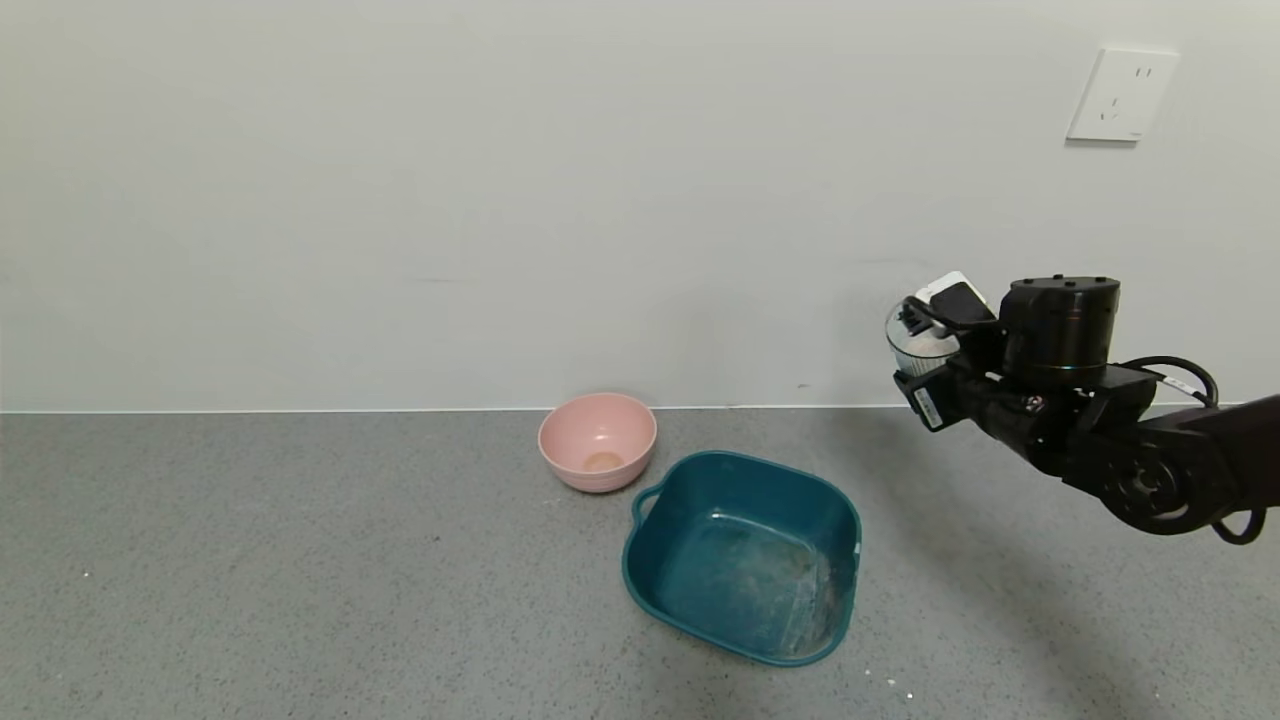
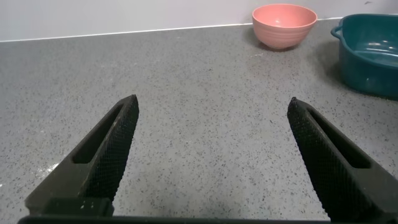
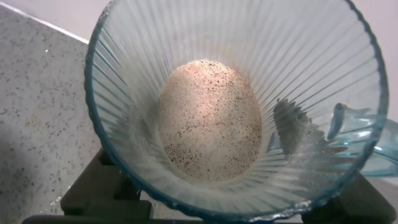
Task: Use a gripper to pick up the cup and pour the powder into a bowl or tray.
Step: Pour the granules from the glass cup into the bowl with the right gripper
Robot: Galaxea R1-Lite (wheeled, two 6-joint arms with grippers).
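While the ribbed cup [image 1: 918,345] hangs in the air at the far right of the head view, clamped upright in the right pincer [image 1: 935,350], the step in hand looks like the carry: the cup is lifted but stands well to the right of, and above, the dark teal tub [image 1: 741,555] on the speckled grey tabletop [image 1: 300,560]. That tub is a rounded square of smooth plastic with a small loop handle, and a pale dusty film streaks its floor; a smaller round pink bowl [image 1: 598,441] sits just beyond its handle corner with a faint tan patch inside. From the left wrist view, the left pincer [image 2: 211,162] hovers well above bare tabletop with its two black, finely textured fingers [image 2: 109,155] spread wide, idle, the pink bowl and tub rim far off. Looking down through the right wrist view, the clear blue-green cup shows fine radial ribs, and the powder [image 3: 208,118], off-white with dark flecks, lies as a rounded heap at the bottom. Next, I judge, the arm must swing left over the tub, then tilt slowly.
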